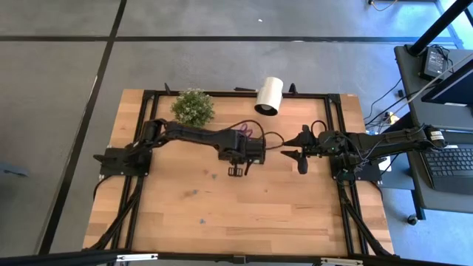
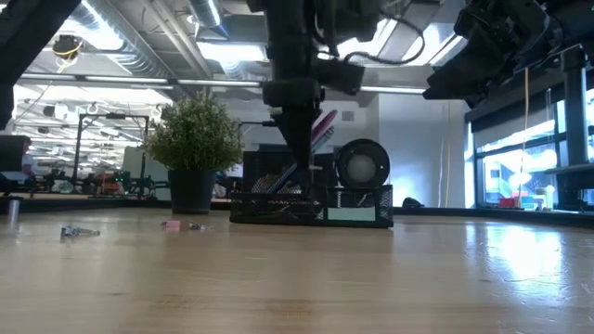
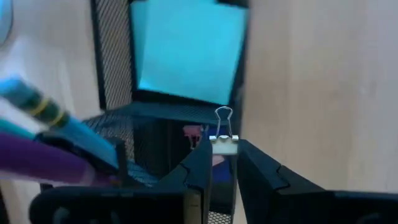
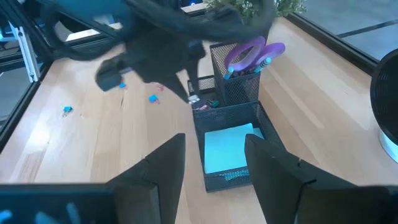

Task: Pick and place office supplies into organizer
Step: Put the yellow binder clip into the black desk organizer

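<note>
Left gripper holds clip above organizer.

Two dark, six-jointed arms are being shown, built of black segments and mounted on black bases at the table's sides. Thin black cables are being looped along the right arm near its wrist. Each arm is being ended by two blocky, matte black fingers with angled inner faces.

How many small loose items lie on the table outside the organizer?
4 seen: two blue pieces farther out on the wood, a third blue piece nearer the organizer, and a pinkish piece beside it. More may hide behind the left arm.
</note>
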Tool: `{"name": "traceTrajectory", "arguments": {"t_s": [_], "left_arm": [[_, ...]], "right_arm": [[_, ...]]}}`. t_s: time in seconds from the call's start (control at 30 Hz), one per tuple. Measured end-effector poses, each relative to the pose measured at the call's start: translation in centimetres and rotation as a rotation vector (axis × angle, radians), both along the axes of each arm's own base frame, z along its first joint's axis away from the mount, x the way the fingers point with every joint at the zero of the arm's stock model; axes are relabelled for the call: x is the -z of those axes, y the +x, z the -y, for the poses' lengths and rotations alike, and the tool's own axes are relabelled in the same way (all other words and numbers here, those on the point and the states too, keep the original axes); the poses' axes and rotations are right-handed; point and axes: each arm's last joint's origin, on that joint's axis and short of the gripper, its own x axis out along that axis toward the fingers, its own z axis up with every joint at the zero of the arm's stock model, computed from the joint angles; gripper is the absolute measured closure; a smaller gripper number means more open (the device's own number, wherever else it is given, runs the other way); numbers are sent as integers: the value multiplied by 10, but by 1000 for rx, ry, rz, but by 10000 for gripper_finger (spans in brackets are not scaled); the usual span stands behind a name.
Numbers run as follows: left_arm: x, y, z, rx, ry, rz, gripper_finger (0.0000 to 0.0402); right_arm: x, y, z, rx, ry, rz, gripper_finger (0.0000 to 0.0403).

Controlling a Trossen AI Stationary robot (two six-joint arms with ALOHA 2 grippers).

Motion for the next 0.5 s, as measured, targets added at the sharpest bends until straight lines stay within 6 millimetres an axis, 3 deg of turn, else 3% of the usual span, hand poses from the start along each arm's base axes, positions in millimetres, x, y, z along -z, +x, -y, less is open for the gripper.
{"name": "traceTrajectory", "arguments": {"t_s": [0.13,0.5], "left_arm": [[12,-5,-9,-78,-7,-30,347],[43,-21,-14,-90,1,-147,347]], "right_arm": [[0,0,0,0,0,0,232],[0,0,0,-5,-13,-2,232]]}}
